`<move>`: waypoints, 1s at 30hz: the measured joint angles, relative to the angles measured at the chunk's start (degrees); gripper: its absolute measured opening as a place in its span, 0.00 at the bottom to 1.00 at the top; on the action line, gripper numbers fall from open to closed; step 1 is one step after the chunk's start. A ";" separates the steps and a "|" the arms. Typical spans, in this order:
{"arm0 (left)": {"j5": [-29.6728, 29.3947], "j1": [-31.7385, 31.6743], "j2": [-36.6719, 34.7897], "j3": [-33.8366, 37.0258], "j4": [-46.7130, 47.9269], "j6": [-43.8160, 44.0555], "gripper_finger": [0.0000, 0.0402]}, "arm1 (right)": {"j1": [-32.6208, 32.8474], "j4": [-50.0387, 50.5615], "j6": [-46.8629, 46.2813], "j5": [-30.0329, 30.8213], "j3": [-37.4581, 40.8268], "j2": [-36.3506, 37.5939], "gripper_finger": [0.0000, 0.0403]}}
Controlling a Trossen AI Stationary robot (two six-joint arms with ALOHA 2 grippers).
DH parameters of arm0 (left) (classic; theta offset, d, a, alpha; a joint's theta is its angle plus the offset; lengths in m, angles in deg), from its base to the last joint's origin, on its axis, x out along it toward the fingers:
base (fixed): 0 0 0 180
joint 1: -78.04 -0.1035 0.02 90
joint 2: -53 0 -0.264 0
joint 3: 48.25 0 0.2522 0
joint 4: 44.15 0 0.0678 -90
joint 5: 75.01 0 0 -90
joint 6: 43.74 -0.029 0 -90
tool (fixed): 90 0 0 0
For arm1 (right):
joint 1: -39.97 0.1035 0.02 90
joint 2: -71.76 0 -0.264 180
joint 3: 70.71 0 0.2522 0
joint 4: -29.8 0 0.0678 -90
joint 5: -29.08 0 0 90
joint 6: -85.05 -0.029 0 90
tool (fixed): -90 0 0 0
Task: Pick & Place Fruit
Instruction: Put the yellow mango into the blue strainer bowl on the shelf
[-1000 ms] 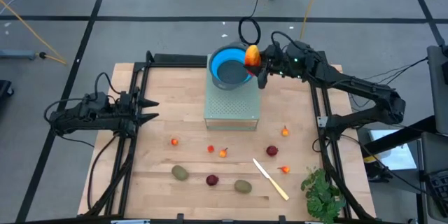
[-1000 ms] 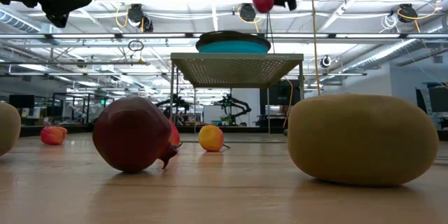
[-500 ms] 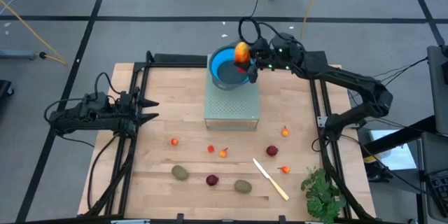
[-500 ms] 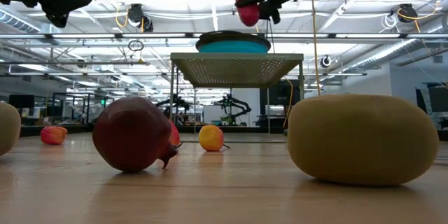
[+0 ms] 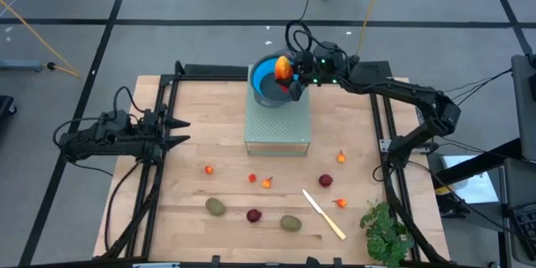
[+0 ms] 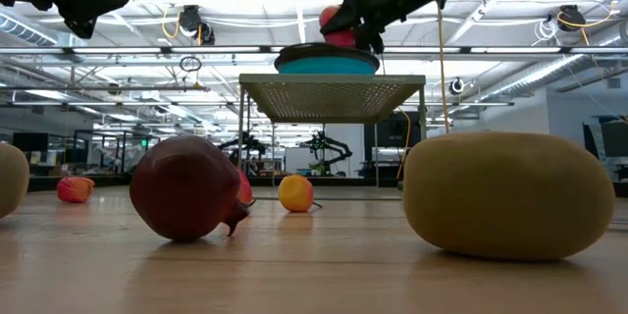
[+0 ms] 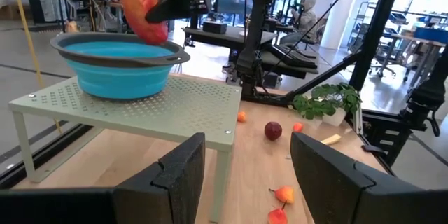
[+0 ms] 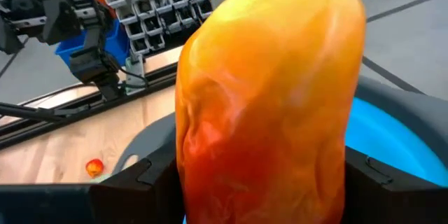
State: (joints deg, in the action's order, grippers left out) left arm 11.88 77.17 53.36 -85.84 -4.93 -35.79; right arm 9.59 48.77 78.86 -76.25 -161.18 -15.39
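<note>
The large red-orange oval fruit [image 5: 284, 68] hangs over the blue bowl [image 5: 263, 78], with my right gripper [image 5: 291, 75] shut on it. The bowl stands on a perforated grey-green stand [image 5: 278, 127] at the table's far middle. The low view shows the fruit [image 6: 336, 26] just above the bowl [image 6: 327, 60]. Two kiwi-like ovals [image 5: 216, 207], [image 5: 291, 223], two dark red balls [image 5: 254, 215], [image 5: 325, 181] and several tiny orange bits [image 5: 267, 183] lie on the table. My left gripper [image 5: 176, 131] waits open at the left edge. My right gripper pinches the fruit's lower half [image 8: 210, 175] between its two fingers [image 8: 140, 182], one on each side. The fingers come from the table's right, nearly level and slanting a little down, across the fruit's length. The fruit [image 7: 138, 3] stands tilted, lifted clear, its lower end near the bowl's rim [image 7: 175, 57].
A long cream knife [image 5: 323, 214] lies at the near right, and a green leafy bunch [image 5: 385, 230] sits at the near right corner. Black frame rails [image 5: 146, 176] run along the table's left and right sides. Bare wood [image 5: 201, 100] lies left of the stand.
My right gripper has carried the fruit toward the table's left and somewhat down, from beside the bowl's right rim to over the bowl, staying shut on it. The fruit now hangs lower, close above the bowl.
</note>
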 joint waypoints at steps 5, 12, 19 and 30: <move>0.00 0.00 0.00 0.00 0.00 -0.02 0.53 | -0.75 -0.21 2.26 0.14 0.00 0.00 0.58; 0.00 -0.02 0.00 0.00 0.00 -0.02 0.53 | -0.79 0.94 2.58 0.15 0.03 -1.21 0.58; 0.00 -0.02 0.00 0.00 0.00 0.33 0.53 | -0.80 0.07 2.51 0.15 0.15 -4.07 0.58; 0.00 0.00 0.00 0.01 0.00 1.18 0.53 | -0.80 -0.53 2.18 0.11 0.09 -4.81 0.58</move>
State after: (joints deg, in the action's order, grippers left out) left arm 11.88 77.17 53.36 -85.84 -4.93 -34.61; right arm 8.79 48.24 81.03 -76.14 -161.09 -20.20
